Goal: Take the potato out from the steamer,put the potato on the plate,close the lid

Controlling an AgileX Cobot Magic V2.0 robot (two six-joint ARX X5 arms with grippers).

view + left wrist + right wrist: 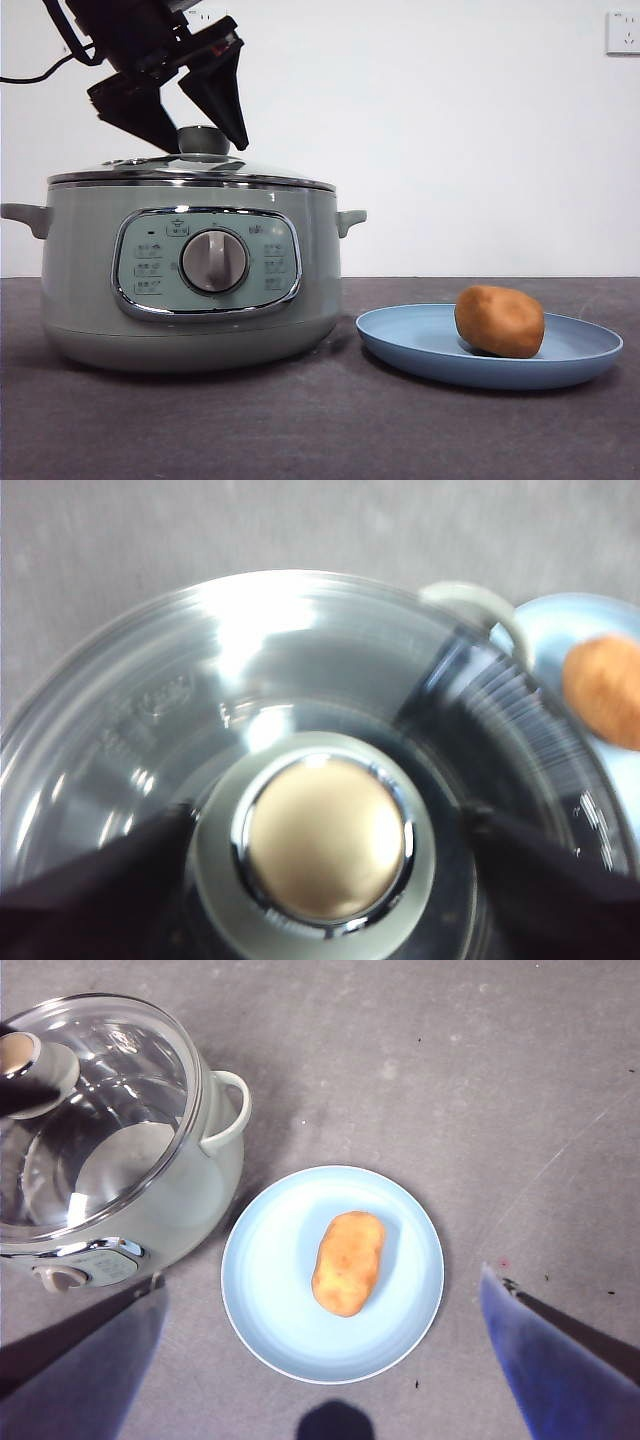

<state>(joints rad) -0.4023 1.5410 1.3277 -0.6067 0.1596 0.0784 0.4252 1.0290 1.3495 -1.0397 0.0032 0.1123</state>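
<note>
My left gripper [190,120] hangs just above the lid's knob [325,838], jaws spread wide on either side of it, gripping nothing. My left wrist view shows the knob's rounded top ringed in chrome. The glass lid [190,172] sits on the sage-green steamer [190,270]. My right gripper [330,1360] hangs high over the plate [270,1290], jaws wide open and empty; beneath it the smooth oval potato [348,1262] lies on the matte blue plate, beside the steamer on the grey bench [480,1080].
</note>
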